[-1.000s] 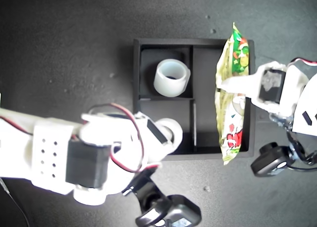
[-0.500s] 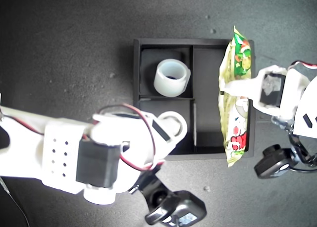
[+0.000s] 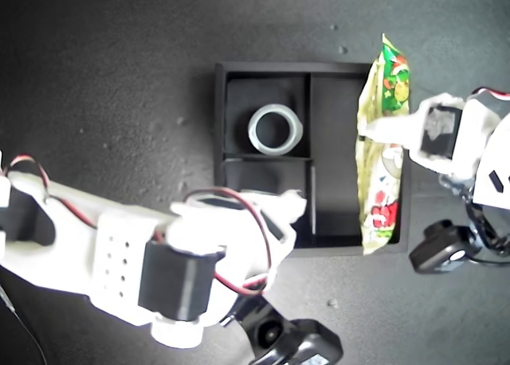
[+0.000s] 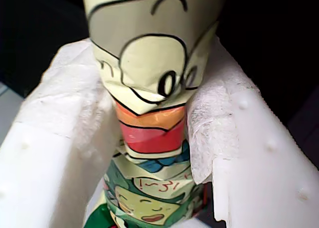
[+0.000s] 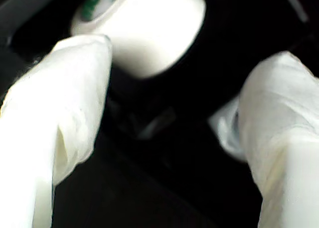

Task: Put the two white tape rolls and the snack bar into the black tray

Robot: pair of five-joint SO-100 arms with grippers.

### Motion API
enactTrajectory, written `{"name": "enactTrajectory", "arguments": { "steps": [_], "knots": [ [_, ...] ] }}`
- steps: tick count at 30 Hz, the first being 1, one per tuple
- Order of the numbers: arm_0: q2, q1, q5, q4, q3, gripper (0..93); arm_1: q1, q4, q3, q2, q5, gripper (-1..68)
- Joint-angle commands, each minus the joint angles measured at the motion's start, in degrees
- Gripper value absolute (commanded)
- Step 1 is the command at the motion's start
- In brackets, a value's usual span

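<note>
The black tray [image 3: 220,110] sits mid-table. One white tape roll [image 3: 275,130] lies flat in its small compartment at the upper left in the exterior view. My first gripper [image 3: 379,132] [image 4: 152,138] is shut on the snack bar [image 3: 381,182] [image 4: 149,63], which hangs lengthwise over the tray's long compartment and right rim. My second gripper [image 3: 279,209] [image 5: 189,63] is open over the other small compartment. Just past its fingertips [image 5: 92,46] lies a second white tape roll [image 5: 149,24] with green print inside. My second arm hides that roll in the exterior view.
The tabletop [image 3: 119,78] is dark and matte with a few pale specks. My second arm's white body [image 3: 119,261] with red wires fills the exterior view's lower left. Black wrist cameras [image 3: 442,249] stick out beside the tray's near corner.
My second arm has shifted right and down in the exterior view and now covers the roll seen at its jaws earlier. The snack bar and first gripper edged right. The upper roll now shows as a flat ring.
</note>
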Motion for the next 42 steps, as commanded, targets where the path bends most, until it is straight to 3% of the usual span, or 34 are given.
{"name": "enactTrajectory", "arguments": {
  "steps": [1, 8, 10, 11, 13, 17, 22, 28, 32, 36, 42],
  "knots": [
    [15.6, -1.2, -1.5, 1.1, 11.3, 17.9, 1.0, 0.6, 0.0, 0.9, -1.1, 20.2],
    [50.8, -7.0, -4.0, 0.7, 47.5, 15.3, 1.1, 6.4, -1.4, 1.2, -1.6, 19.2],
    [60.3, -9.0, -4.7, -1.6, 59.7, 10.9, -0.3, 10.9, -5.4, 1.2, -0.4, 18.7],
    [65.0, -9.5, -5.2, -3.5, 66.1, 7.8, -1.1, 13.9, -8.4, 1.2, 1.5, 15.4],
    [73.0, -10.0, -6.2, -7.5, 78.0, 3.2, -2.5, 20.1, -15.1, 1.3, 8.5, 3.2],
    [87.9, -10.6, -7.7, -17.1, 100.8, 1.1, -3.1, 29.6, -22.9, 3.0, 27.9, -0.1],
    [103.2, -11.0, -9.1, -25.0, 120.1, 0.0, -3.3, 28.2, -14.2, 13.7, 44.6, -0.3],
    [119.1, -11.6, -11.4, -27.4, 136.0, 0.0, -1.2, 29.3, 3.4, 30.7, 60.2, -0.5],
    [130.0, -11.0, -12.2, -27.9, 145.3, 0.0, -0.3, 20.7, 27.8, 49.5, 67.4, -0.5],
    [141.7, -10.8, -12.0, -27.7, 154.9, 0.0, 0.7, 13.4, 53.1, 72.8, 69.6, -0.6],
    [150.3, -10.8, -11.9, -27.2, 163.5, 0.0, 1.9, 14.7, 79.8, 102.1, 68.6, -0.6]
  ]
}}
